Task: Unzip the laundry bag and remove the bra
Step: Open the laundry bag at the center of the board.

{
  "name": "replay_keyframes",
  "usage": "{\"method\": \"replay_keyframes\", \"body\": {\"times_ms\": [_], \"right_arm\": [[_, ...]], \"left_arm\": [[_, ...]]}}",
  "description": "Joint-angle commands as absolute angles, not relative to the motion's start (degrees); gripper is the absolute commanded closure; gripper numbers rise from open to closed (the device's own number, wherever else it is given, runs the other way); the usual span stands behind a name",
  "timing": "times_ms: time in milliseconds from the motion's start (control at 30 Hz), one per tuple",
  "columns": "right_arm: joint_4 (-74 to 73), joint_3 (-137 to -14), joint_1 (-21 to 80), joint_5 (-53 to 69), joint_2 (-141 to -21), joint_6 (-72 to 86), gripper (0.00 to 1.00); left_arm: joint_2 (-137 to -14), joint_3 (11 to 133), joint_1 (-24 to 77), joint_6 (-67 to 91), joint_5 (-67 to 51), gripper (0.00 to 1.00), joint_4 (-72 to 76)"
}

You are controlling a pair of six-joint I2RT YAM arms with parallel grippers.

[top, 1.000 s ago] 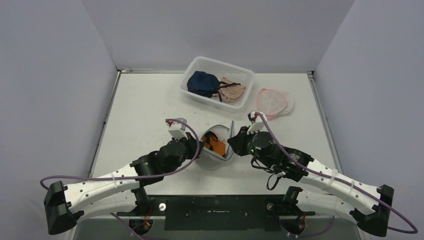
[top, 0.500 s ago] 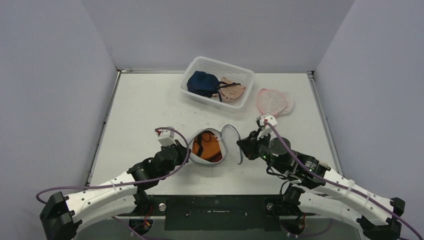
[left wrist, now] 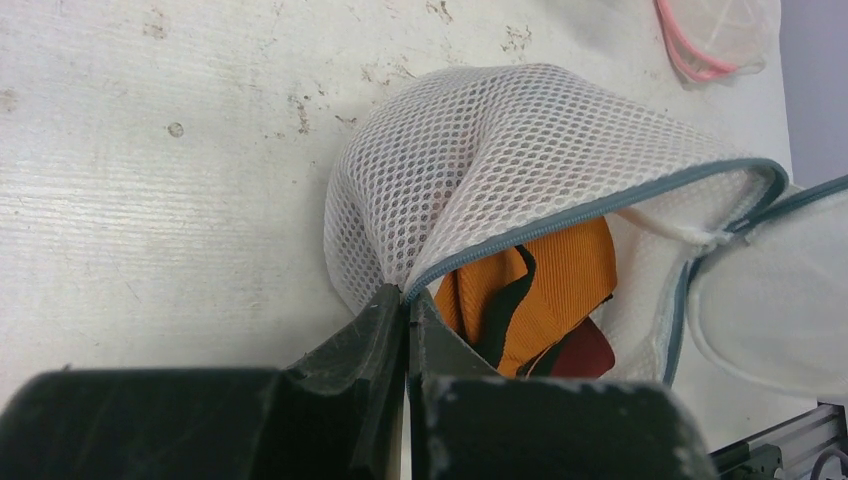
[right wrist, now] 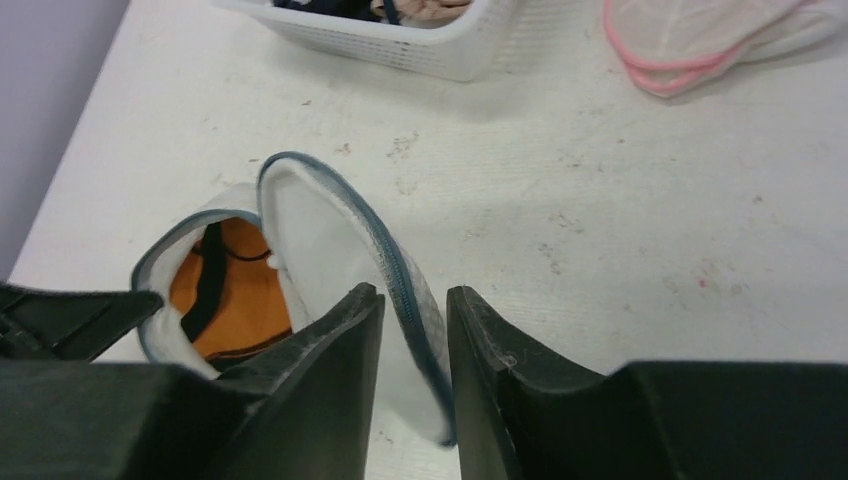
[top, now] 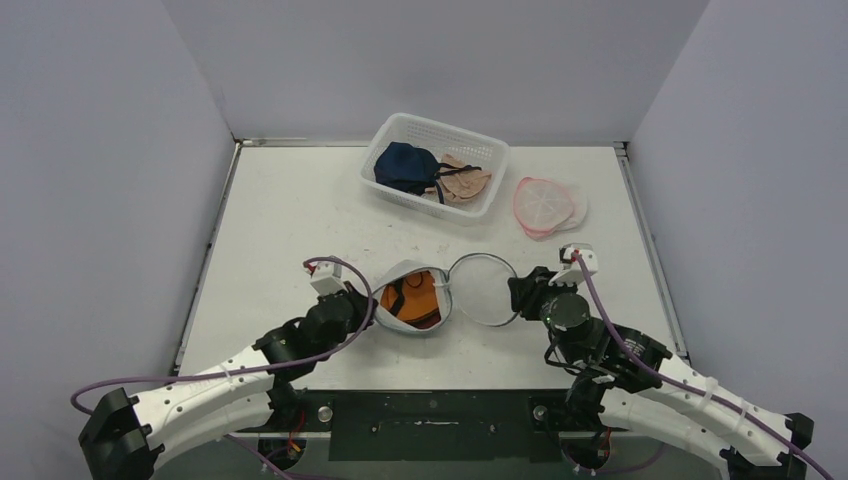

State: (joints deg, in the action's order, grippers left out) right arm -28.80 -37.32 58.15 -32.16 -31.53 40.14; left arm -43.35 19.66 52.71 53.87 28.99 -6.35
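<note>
The laundry bag (top: 400,273) lies on the table (top: 290,220) at the near middle, between the two arms, and its zip is already run round: the round flap (top: 483,290) is folded out flat to the right and the orange bra (top: 418,298) with its dark straps shows in the mouth. The left gripper (left wrist: 407,300) has its fingers closed tight on the zip edge at the left end of the mouth and holds the mesh up a little. The right gripper (right wrist: 415,296) is at the far rim of the flap with its fingers parted only narrowly; the rim runs through the gap, and I cannot tell if the pads touch it. So I judge the unzipping is finished and the step in hand is the change to taking out the bra. For this the right gripper should open wider, come off the rim, travel left over the flap and go down into the mouth to pinch the orange cloth or a strap, while the left one keeps the bag down. A strap may catch on the zip edge. There is free table to the right of the flap; the white basket (top: 425,204) and a pink-edged bag (top: 545,203) are farther back, well apart.
</note>
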Motion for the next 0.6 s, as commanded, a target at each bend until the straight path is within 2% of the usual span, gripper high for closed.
{"method": "replay_keyframes", "body": {"times_ms": [0,100,167,233,400,567], "right_arm": [[-33.9,-39.5,57.8,-42.2,-33.4,44.8,0.61],[-36.4,-41.7,57.8,-44.2,-34.1,45.2,0.40],[-37.1,-43.4,57.9,-44.1,-34.6,44.0,0.34],[-33.9,-44.0,58.0,-39.8,-34.6,40.4,0.32],[-19.1,-41.2,58.2,-19.1,-39.3,33.0,0.31],[-11.0,-40.7,60.9,-15.8,-54.0,31.1,0.32]], "left_arm": [[-44.5,22.9,52.2,54.4,26.5,1.00,-5.1],[-45.8,24.3,51.9,55.0,24.3,1.00,-6.4],[-46.6,25.5,51.8,55.4,23.1,1.00,-7.4],[-47.1,26.4,51.7,55.5,21.8,1.00,-7.8],[-47.2,28.4,51.5,55.5,19.9,1.00,-9.2],[-46.6,29.3,50.4,54.9,19.6,1.00,-13.2]]}}
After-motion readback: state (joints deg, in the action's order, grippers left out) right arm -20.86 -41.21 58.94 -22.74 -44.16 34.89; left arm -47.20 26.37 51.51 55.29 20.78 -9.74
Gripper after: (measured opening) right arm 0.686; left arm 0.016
